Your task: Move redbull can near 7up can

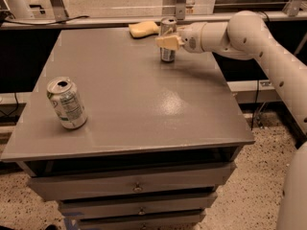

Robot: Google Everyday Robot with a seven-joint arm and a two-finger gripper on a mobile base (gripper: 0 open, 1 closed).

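The redbull can, slim and silver, stands upright near the far edge of the grey table. My gripper reaches in from the right at the can's upper half. It is closing, with one cream finger across the can's front and the other hidden behind the can. The can rests on the table. The 7up can, wider, white and green with a printed label, stands near the front left corner, far from the redbull can.
A yellow sponge lies at the table's far edge, just left of the redbull can. My white arm spans the far right side. Drawers sit under the tabletop. A rail runs behind the table.
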